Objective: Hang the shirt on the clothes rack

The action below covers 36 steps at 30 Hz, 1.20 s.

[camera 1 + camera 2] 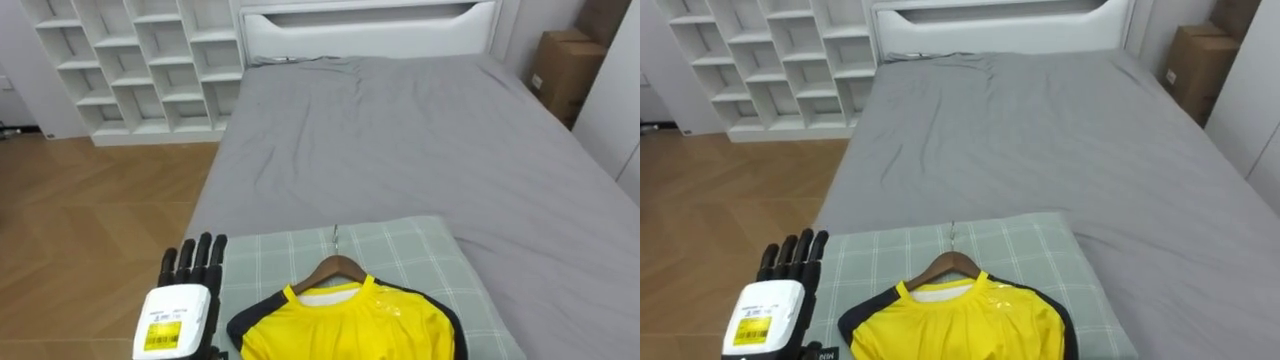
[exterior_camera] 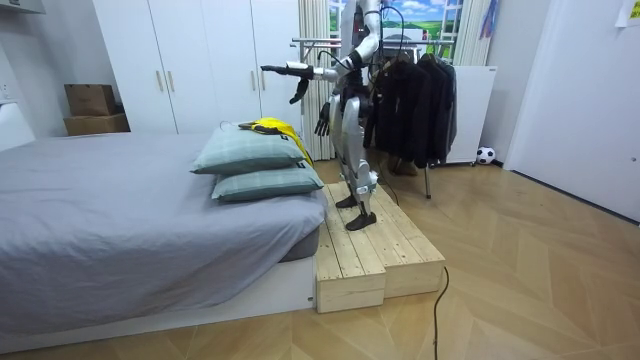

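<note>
A yellow shirt [image 1: 350, 325] with dark side trim lies flat on a green checked pillow [image 1: 420, 245], on a wooden hanger [image 1: 340, 268] whose metal hook points up the bed. My left hand [image 1: 190, 275] hovers at the pillow's left edge, to the left of the shirt, open with straight fingers that hold nothing. In the room view I stand on a wooden platform [image 2: 370, 250] beside the bed. There my left arm reaches out over the stacked pillows [image 2: 245, 150], and my right hand [image 2: 322, 122] hangs by my hip with loose fingers.
The grey bed [image 1: 400, 130] stretches ahead to a white headboard [image 1: 370, 30]. White cube shelves [image 1: 140, 60] stand at the far left and a cardboard box [image 1: 565, 70] at the right. A clothes rack with dark garments [image 2: 410, 100] stands right behind me.
</note>
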Motion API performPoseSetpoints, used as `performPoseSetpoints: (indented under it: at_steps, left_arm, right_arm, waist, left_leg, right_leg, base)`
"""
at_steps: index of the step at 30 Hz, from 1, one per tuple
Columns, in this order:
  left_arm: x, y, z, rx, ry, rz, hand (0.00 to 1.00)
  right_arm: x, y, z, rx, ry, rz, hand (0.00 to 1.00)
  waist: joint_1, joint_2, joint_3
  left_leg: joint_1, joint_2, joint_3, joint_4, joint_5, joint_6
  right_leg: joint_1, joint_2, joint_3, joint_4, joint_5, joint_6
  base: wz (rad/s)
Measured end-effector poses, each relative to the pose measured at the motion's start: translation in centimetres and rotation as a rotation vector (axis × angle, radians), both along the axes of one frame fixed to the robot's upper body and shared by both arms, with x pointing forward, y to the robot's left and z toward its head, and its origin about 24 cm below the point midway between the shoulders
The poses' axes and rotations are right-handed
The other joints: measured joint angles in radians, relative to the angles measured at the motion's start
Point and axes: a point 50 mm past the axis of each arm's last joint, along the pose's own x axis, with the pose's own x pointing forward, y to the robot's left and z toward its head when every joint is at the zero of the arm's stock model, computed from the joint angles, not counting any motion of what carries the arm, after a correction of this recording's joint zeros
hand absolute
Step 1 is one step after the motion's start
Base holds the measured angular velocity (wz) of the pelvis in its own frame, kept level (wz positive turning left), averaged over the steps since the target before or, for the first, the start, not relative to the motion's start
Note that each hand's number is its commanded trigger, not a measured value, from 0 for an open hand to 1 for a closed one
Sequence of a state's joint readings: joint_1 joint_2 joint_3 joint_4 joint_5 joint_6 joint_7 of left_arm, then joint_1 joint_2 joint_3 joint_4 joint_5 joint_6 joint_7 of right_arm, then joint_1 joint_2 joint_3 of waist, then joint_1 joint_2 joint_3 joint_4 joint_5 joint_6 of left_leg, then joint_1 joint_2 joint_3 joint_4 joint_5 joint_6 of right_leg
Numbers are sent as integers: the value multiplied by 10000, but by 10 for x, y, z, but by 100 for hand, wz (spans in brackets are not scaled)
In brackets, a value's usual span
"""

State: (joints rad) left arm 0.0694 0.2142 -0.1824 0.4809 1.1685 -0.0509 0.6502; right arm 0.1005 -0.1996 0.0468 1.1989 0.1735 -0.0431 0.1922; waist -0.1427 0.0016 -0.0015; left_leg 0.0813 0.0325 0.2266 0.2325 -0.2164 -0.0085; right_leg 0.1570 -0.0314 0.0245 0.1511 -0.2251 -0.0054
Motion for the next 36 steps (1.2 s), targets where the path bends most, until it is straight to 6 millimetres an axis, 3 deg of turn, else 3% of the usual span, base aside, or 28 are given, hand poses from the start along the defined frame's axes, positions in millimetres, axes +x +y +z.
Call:
performPoseSetpoints:
  at_steps: [9,18,26,36]
  left_arm:
    - [9,-7,3,80,233,-423,0]
    - [27,-17,16,-86,240,-864,0]
    - [34,-25,23,-994,532,-931,0]
    - [38,-33,22,-1890,1155,-896,0]
  right_arm:
    - [0,-3,1,-149,-22,-177,0]
    - [0,-2,0,-58,-21,-216,0]
    - [3,-1,1,41,-91,-185,0]
    - [3,0,0,87,-82,-224,0]
  waist:
    - [-203,218,-32]
    - [-288,91,67]
    - [-430,110,20]
    - [-482,43,35]
  left_leg:
    - [26,6,19,-14,0,0]
    - [35,20,56,-75,0,1]
    - [-44,19,108,-117,1,1]
    - [-17,27,166,-127,1,1]
  right_leg:
    - [25,0,-1,18,16,-2]
    - [3,17,31,-27,46,-2]
    - [-109,15,70,-4,48,-2]
    - [-124,18,128,39,61,4]
  base:
    - [0]
    - [0]
    - [-1]
    - [-1]
